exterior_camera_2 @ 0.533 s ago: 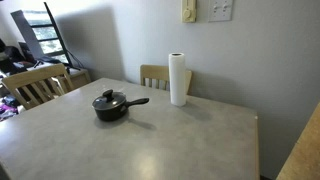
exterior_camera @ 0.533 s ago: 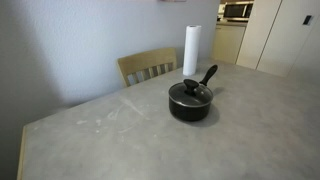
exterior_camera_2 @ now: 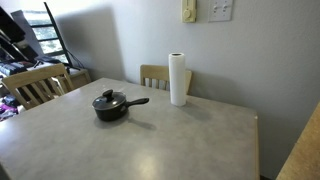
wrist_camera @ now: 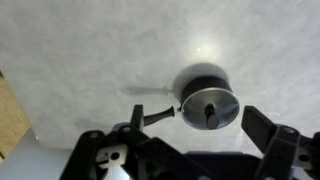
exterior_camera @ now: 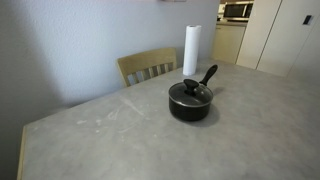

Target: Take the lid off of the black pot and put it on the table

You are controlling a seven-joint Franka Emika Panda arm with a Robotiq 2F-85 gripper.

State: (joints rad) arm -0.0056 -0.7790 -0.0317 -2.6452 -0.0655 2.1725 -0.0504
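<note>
One black pot (exterior_camera: 190, 108) on table (exterior_camera: 100, 140), lid (exterior_camera: 190, 93) seated; paper-towel roll (exterior_camera: 191, 48) behind pot; gripper (wrist_camera: 200, 130) high and well to the side of pot, jaws spread apart.

Home dining spot beside a kitchen. A stone-look table (exterior_camera: 110, 135) has pale wooden chairs (exterior_camera_2: 35, 85) pulled up at two sides. On it, an upright paper-towel roll (exterior_camera_2: 179, 79) and a black pot (exterior_camera: 190, 105) with its lid (exterior_camera: 189, 92) on. In an exterior view, a microwave (exterior_camera: 237, 11) and pale cabinet doors (exterior_camera: 290, 35) show behind. There are switch plates (exterior_camera_2: 221, 10) on the plain wall above the roll.
</note>
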